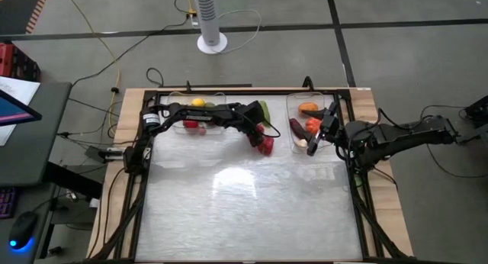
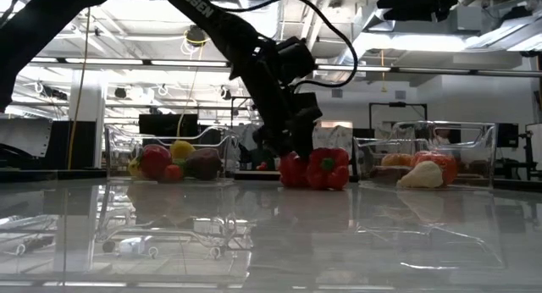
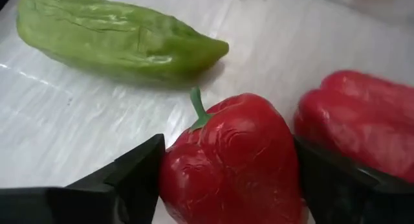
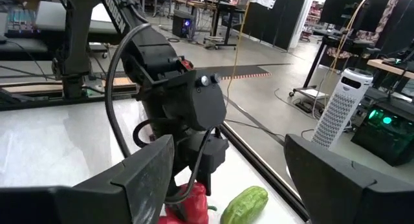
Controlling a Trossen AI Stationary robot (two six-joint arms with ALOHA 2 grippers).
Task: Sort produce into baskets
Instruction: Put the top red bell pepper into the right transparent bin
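My left gripper (image 1: pixel 258 134) reaches across the far side of the table and is down on a red pepper (image 3: pixel 226 159), one finger on each side. A second red pepper (image 3: pixel 362 120) lies right beside it, and a long green pepper (image 3: pixel 116 36) lies on the table just beyond. Both red peppers (image 2: pixel 313 168) rest on the tabletop between the two clear baskets. The left basket (image 1: pixel 177 127) holds yellow, red and dark pieces. The right basket (image 1: pixel 293 104) holds orange, purple and pale pieces. My right gripper (image 4: pixel 226 153) is open and empty above the right basket. My left gripper pinches the red pepper's two sides (image 3: pixel 169 169) between its two fingers, a little below the green stem. The fingers come down from above, slanting. The pepper rests on the table, touching or nearly touching the second red pepper.
A dark frame (image 1: pixel 141 180) runs around the table's edges. The near half of the white tabletop (image 1: pixel 244 210) has open room. Cables and a white fan base (image 1: pixel 212 43) are on the floor beyond the far edge.
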